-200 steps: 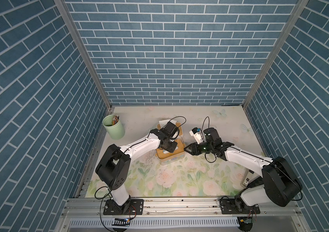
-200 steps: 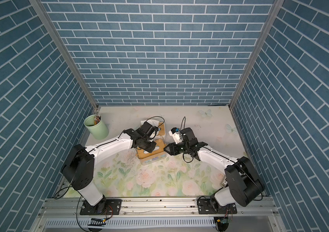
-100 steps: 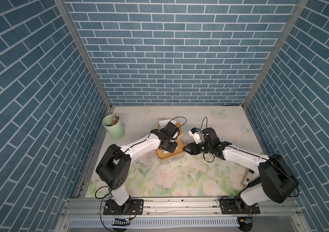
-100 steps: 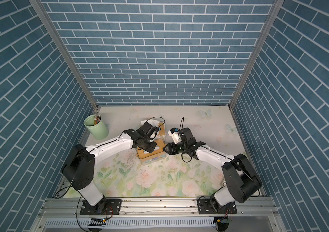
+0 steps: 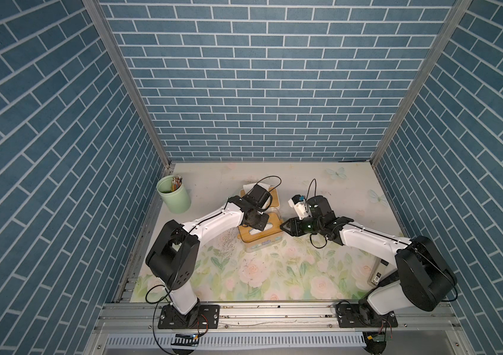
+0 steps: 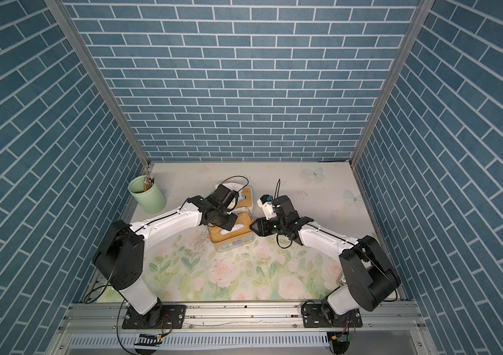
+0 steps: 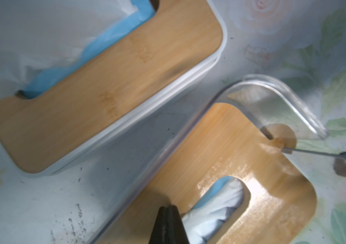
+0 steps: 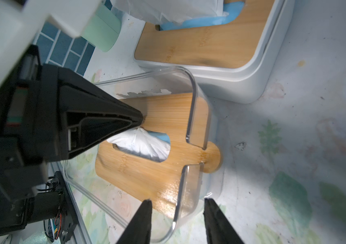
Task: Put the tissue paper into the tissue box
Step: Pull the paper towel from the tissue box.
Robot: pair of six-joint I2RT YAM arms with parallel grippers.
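Through the right wrist camera my right gripper [image 8: 177,202] has its jaws apart. They straddle the rounded end wall of the clear tissue box [image 8: 193,109], with a gap on either side of the plastic. Just past the jaws lies the box's bamboo lid [image 8: 146,175], and its round tab sticks out through the notch in that wall. Farther along, the tissue paper [image 8: 146,145] sits bunched in the lid's slot, partly inside the box. My left gripper [image 8: 140,123] reaches down to the slot's far end, closed tight with nothing between its jaws. Beyond the left jaws sits a white tissue box [image 8: 242,84] with its own wooden top, close beside the clear one, with loose tissue [image 8: 168,10] spilling from it. Farthest off, beyond both jaws, a green cup [image 5: 174,196] stands by the wall.
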